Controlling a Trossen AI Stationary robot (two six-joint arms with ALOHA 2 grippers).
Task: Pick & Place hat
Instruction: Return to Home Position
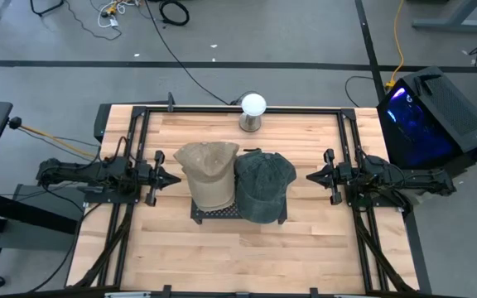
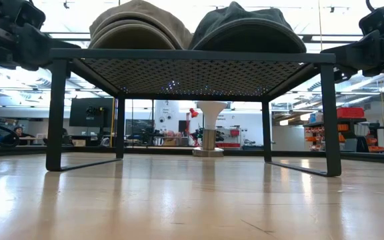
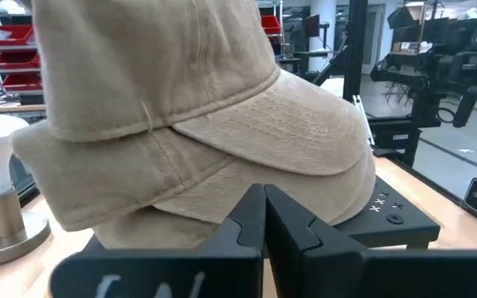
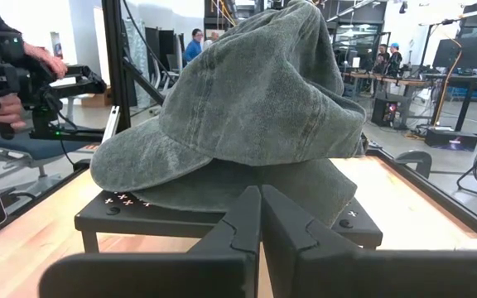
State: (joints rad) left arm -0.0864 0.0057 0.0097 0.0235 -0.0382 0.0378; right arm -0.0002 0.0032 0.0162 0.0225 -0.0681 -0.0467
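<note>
Two stacks of caps sit side by side on a black mesh shelf (image 1: 222,213) at the middle of the wooden table (image 1: 305,257). The brown caps (image 1: 209,172) lie on the shelf's left half, one nested over another, and the black caps (image 1: 263,184) lie on its right half. The two stacks touch where they meet. From table height, both stacks rest on the shelf's perforated top, which stands on thin legs.

The left gripper (image 1: 177,177) hangs level just off the left side of the brown caps, pointing at them but not touching. Its jaws are pressed together tip to tip with nothing between them, and its wrist camera shows the caps' brims a little beyond the joined fingertips (image 3: 251,217).

The right gripper (image 1: 310,175) mirrors it off the right side of the black caps, near them and apart. Its jaws are likewise closed on nothing, and the black brims lie just past its fingertips (image 4: 247,217).

A small lamp with a white globe (image 1: 253,110) stands at the table's far edge, behind the shelf.
</note>
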